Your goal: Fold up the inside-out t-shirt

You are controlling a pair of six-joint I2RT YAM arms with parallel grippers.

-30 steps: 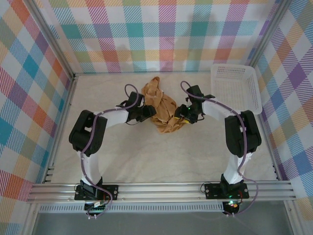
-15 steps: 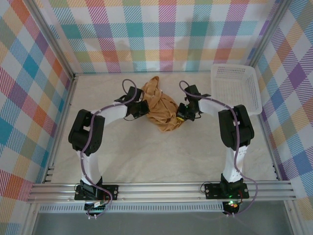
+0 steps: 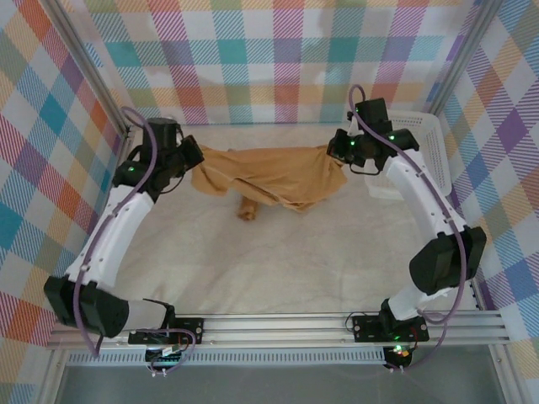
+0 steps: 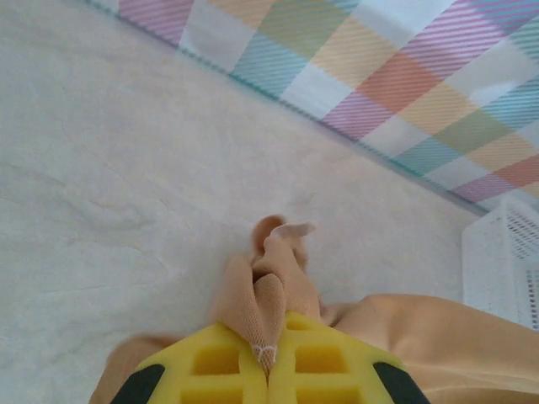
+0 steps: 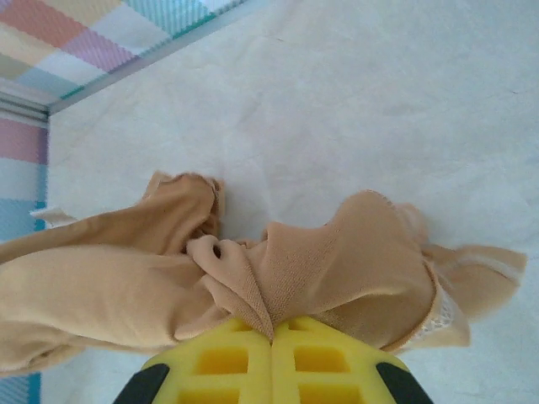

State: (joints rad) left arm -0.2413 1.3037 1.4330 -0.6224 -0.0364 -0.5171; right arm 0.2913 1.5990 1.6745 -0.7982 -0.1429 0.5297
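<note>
The left gripper (image 4: 268, 370) and the right gripper (image 5: 271, 353), jaws pressed together, are each pinching one end of the plain tan soft-fabric t-shirt (image 3: 269, 175), which is sagging between them over the pale table's (image 3: 278, 269) far half, bunched folds hiding its outline.

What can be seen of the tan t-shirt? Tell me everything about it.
The t-shirt is plain tan, thin, soft knit fabric, with a little white mesh stitching along one edge. It hangs stretched sideways between the two arms near the back of the table, wrinkled and sagging in the middle, with one fold drooping toward the tabletop. The left pincer is shut on one bunched end and the right pincer on the other. It is not yet folded.
</note>
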